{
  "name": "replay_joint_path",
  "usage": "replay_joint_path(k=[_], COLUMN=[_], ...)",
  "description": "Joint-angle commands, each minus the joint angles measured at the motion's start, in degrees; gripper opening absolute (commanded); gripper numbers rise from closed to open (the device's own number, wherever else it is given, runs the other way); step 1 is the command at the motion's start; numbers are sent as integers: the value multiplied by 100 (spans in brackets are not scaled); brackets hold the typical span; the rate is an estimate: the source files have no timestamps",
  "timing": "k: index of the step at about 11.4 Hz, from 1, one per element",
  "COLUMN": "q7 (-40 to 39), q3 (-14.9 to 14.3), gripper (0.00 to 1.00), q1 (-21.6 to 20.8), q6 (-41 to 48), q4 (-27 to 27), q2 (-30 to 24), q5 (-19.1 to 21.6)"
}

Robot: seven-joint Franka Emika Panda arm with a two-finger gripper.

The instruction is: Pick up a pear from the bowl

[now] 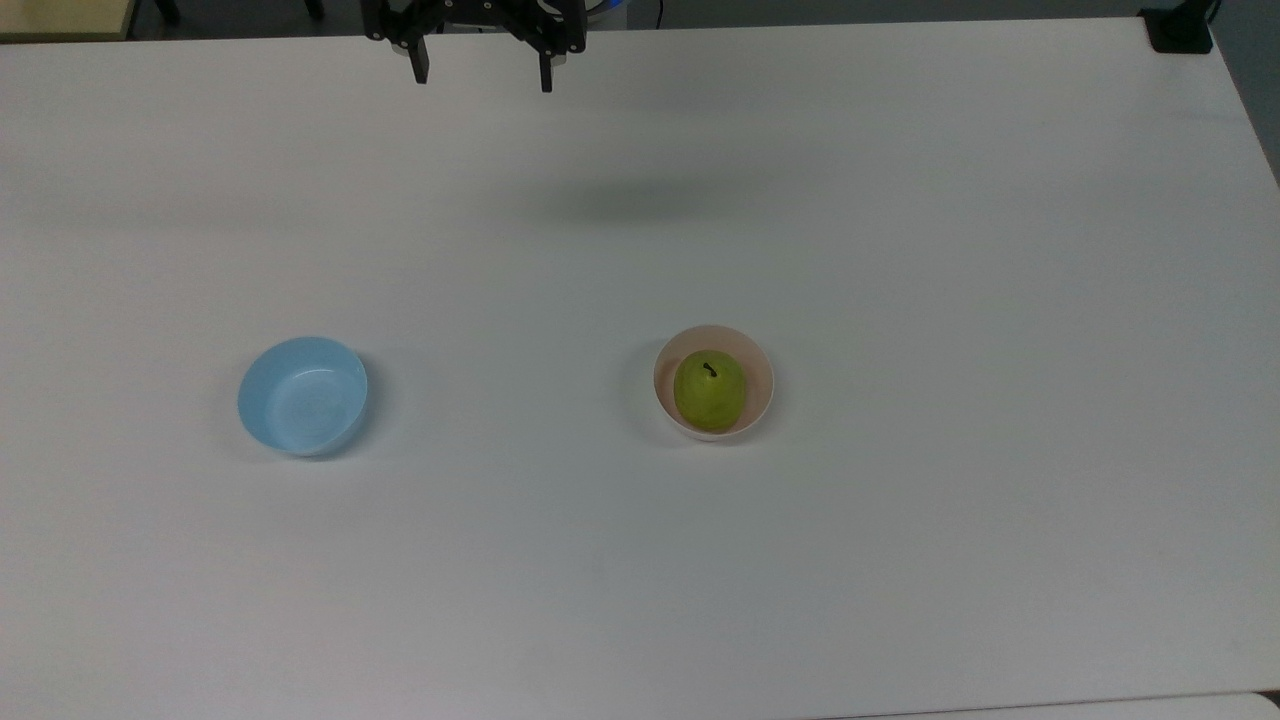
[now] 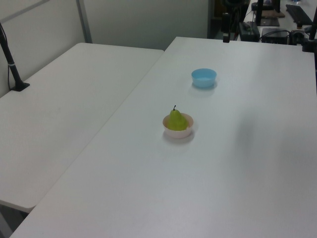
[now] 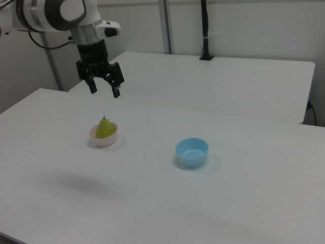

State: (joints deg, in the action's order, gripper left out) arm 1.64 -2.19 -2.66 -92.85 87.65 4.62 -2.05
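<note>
2 bowls: pear (image 1: 710, 392) in pink bowl (image 1: 760, 385), blue bowl (image 1: 302, 396) apart; gripper (image 1: 482, 78) wide, high above.

Broad white table (image 1: 640, 560) under soft, even light, faintly shadowed near the top view's upper middle. Second white table (image 2: 59, 129) just beside it, bearing a black clamped post (image 2: 11, 59) at the far edge. Pale walls and a grey upright pole (image 3: 165, 25) behind.
</note>
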Motion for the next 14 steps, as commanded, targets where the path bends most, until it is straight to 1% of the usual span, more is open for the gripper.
replay_joint_path(k=[1, 5, 10, 13, 14], q7=[-94, -94, -102, -67, -15], q3=[-9, -9, 61, 61, 61], gripper=[100, 100, 100, 100, 100], q1=[2, 2, -94, -418, -585], q6=[-5, -23, -488, -726, -805], q4=[156, 156, 156, 121, 112], q2=[-146, -146, 47, 258, 371], q5=[-33, -41, -15, 46, 55])
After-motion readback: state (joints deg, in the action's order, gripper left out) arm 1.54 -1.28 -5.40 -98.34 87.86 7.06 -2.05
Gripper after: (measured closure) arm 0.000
